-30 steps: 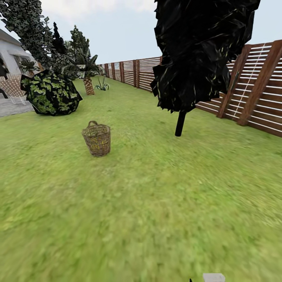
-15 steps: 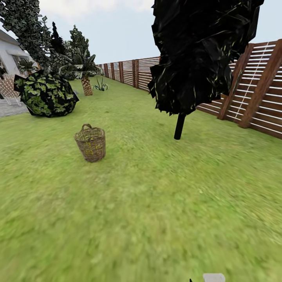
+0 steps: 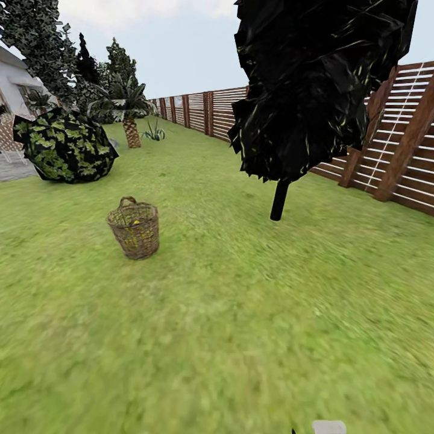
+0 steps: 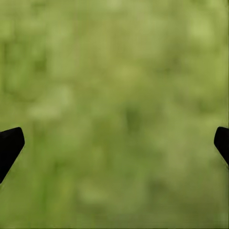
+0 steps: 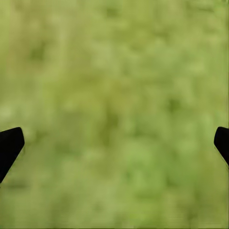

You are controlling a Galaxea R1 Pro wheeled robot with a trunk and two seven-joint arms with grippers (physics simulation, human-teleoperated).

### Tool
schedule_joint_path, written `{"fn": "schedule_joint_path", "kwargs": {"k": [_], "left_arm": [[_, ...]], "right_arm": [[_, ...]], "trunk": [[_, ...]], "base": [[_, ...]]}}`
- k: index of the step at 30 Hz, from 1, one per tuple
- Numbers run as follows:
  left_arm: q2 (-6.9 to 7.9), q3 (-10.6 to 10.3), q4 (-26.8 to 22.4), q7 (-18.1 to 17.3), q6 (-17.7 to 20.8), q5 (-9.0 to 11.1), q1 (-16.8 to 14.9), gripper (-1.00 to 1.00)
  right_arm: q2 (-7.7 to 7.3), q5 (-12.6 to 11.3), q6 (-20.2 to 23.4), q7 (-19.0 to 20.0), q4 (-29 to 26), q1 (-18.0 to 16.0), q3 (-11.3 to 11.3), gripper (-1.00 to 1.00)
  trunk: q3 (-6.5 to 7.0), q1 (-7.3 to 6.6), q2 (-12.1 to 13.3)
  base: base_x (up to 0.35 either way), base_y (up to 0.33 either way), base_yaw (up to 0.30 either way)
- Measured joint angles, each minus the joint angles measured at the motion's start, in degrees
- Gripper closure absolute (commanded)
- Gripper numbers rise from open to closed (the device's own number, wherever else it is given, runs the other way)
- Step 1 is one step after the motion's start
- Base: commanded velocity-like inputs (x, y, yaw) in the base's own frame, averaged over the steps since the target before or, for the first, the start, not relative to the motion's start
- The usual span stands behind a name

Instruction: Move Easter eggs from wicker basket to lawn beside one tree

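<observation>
You: approach leg. Wicker basket (image 3: 134, 229) upright on lawn (image 3: 241, 313), at 11 o'clock, well ahead; yellow glimpse inside, likely egg. Steer toward 11, stop with rim within reach. Left gripper (image 4: 114, 143), right gripper (image 5: 114, 143): jaws spread wide, empty, over grass. Black-trunked tree (image 3: 279, 201) at 1 o'clock; not target.

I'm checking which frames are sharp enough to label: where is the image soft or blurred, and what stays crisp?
Head view: the near lawn is smeared, while the wicker basket and black-trunked tree stay fairly sharp; the fence slants toward the edge. Left wrist view: grass is a soft green blur, dark fingertips crisp at both edges, jaws wide apart. Right wrist view: same blur, fingertips sharp.
</observation>
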Motion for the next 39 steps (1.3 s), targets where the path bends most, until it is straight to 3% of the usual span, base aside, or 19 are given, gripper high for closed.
{"fn": "schedule_joint_path", "kwargs": {"k": [15,39], "left_arm": [[0.00,0.0,0.0,0.0,0.0,-0.1,0.0,-1.00],[0.01,-0.1,0.0,0.0,0.0,-0.1,0.0,-1.00]], "right_arm": [[0.00,0.0,0.0,0.0,0.0,0.0,0.0,-1.00],[0.00,0.0,0.0,0.0,0.0,0.0,0.0,-1.00]], "trunk": [[0.00,0.00,0.0],[0.00,0.01,0.0]], "base": [[0.335,-0.002,0.008],[0.293,-0.173,0.253]]}}
